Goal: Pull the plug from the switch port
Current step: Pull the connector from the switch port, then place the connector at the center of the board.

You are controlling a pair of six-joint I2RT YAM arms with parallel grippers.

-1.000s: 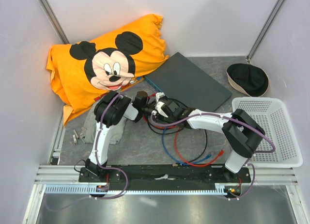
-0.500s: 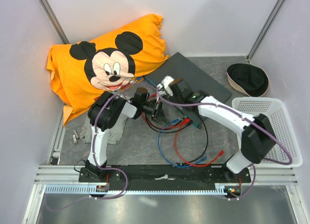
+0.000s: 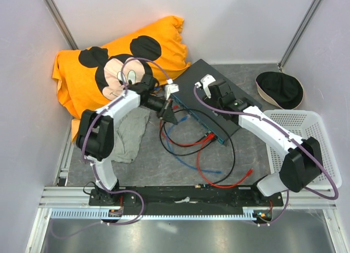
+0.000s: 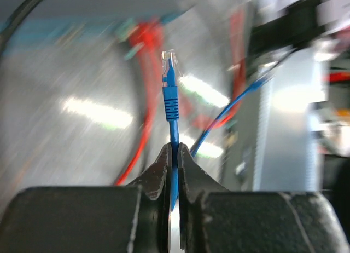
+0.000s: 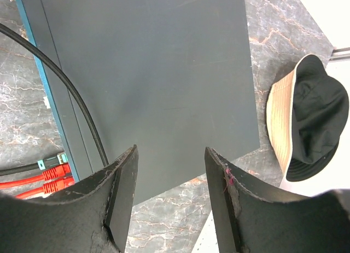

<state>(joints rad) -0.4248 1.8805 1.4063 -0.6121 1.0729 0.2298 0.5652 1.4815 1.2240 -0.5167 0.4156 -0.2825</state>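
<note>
All but finishing, seemingly — lifting the blue plug point(image 4: 170, 78) clear of the switch point(image 5: 158, 72) on the table point(image 5: 273, 23), pinching its cable point(image 4: 173, 130) in the tight-closed left claw point(image 4: 174, 150) after swinging leftward; spreading the empty right claw point(image 5: 170, 150) above the switch's top.

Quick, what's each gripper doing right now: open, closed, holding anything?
Left gripper: closed on the blue cable, just below its plug.
Right gripper: open, empty, over the switch.

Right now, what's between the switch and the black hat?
Nothing: just bare marbled tabletop lies between the switch and the black bucket hat. The right wrist view shows it best.
</note>
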